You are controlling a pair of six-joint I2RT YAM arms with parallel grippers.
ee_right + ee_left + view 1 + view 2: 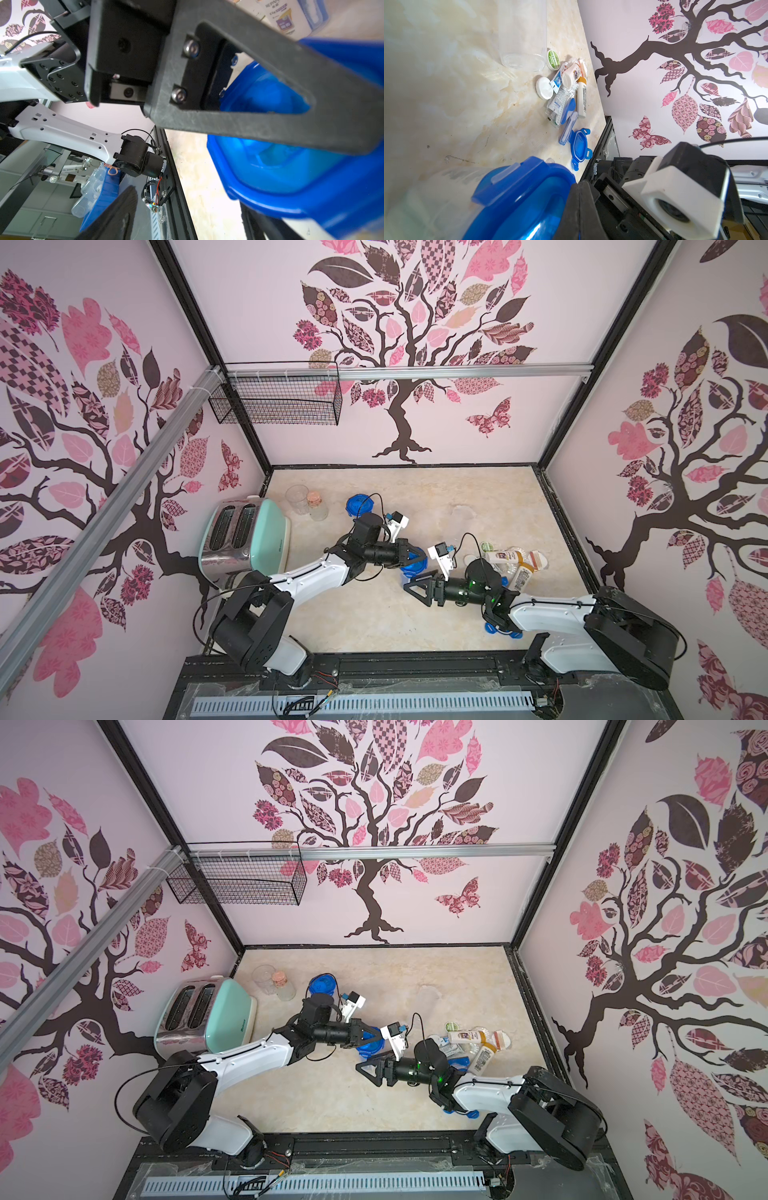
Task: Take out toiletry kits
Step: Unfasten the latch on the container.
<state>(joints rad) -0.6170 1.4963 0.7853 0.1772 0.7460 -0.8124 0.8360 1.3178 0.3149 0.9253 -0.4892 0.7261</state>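
A mint toaster stands at the left edge of the surface. Mid-surface, the left end effector is pressed together at the rim of a canister's blue lid; whether it pinches a clip is unclear. Just beside it, the right end effector is spread, holding nothing. The toiletry kits lie heaped loose near the right edge, a detached lid close by.

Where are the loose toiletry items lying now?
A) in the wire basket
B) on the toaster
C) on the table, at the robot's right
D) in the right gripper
C: in a top view the toiletry items lie piled on the table, on the robot's right.
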